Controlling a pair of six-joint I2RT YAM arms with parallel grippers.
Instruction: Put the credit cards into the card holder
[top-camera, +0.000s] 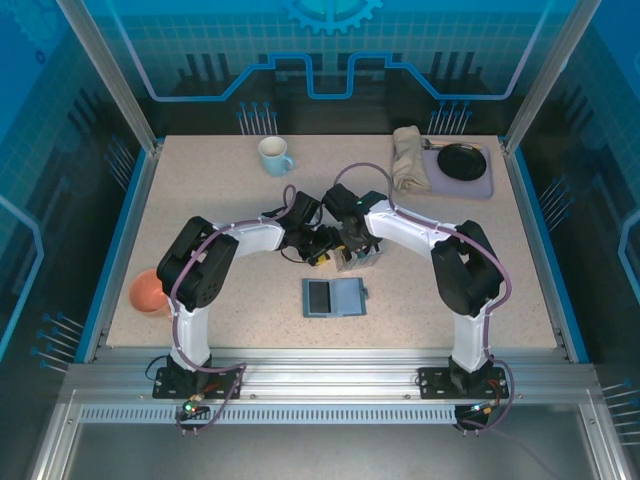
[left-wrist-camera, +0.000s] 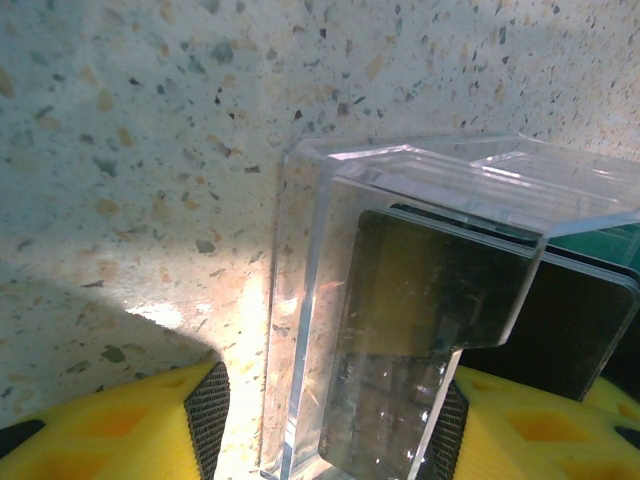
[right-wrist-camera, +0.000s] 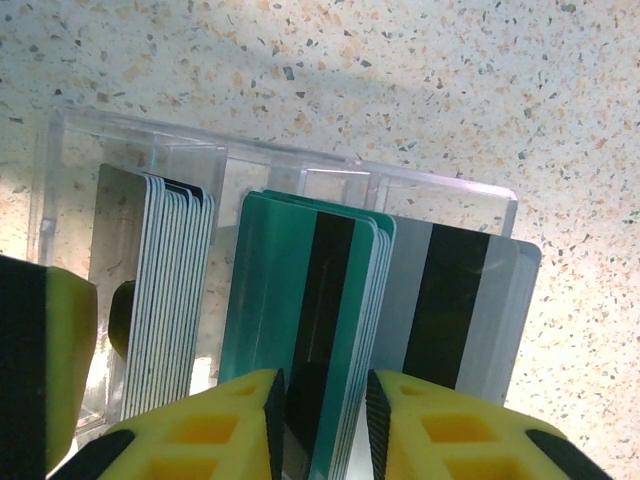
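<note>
The card holder (top-camera: 334, 297), a blue wallet, lies open and flat on the table in front of both grippers. Behind it stands a clear plastic rack (top-camera: 358, 256) with credit cards upright in its tiers. A teal stack of credit cards (right-wrist-camera: 270, 290) sits between a pale stack (right-wrist-camera: 165, 300) and a grey card with a black stripe (right-wrist-camera: 500, 300). My right gripper (right-wrist-camera: 322, 400) straddles the teal stack from above, jaws narrow, a sliver of gap at the right pad (right-wrist-camera: 376, 420). My left gripper (left-wrist-camera: 335, 420) is open around the rack's end (left-wrist-camera: 300, 300). Its left pad (left-wrist-camera: 208, 410) stands just clear of the wall.
A pale blue mug (top-camera: 273, 155) stands at the back. A folded beige cloth (top-camera: 408, 158) lies beside a purple tray (top-camera: 482, 187) holding a black dish (top-camera: 461, 160) at the back right. An orange round object (top-camera: 148, 292) sits at the table's left edge.
</note>
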